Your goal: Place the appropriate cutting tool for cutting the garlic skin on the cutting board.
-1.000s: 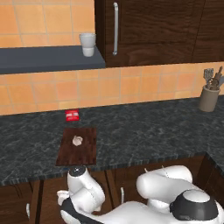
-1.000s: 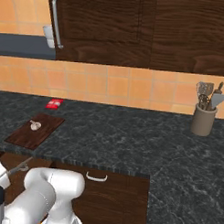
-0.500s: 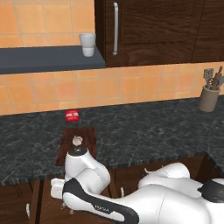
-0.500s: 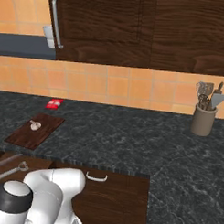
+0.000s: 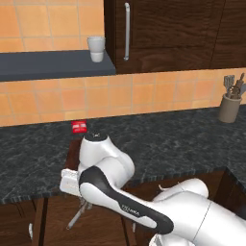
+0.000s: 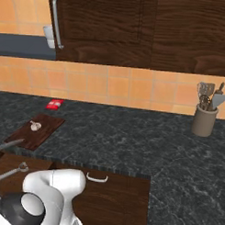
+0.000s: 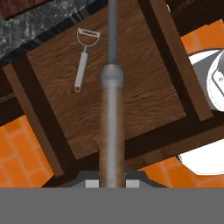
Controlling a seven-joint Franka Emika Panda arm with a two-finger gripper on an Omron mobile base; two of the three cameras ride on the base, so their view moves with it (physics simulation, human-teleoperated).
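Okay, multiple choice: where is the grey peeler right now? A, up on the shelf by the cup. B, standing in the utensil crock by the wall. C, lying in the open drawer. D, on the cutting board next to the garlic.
C: the peeler lies flat on the wooden bottom of the open drawer, below the counter edge, while the knife is lifted above it.

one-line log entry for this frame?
hand: shut on knife | knife: above open drawer | peeler: in drawer | garlic: on cutting board
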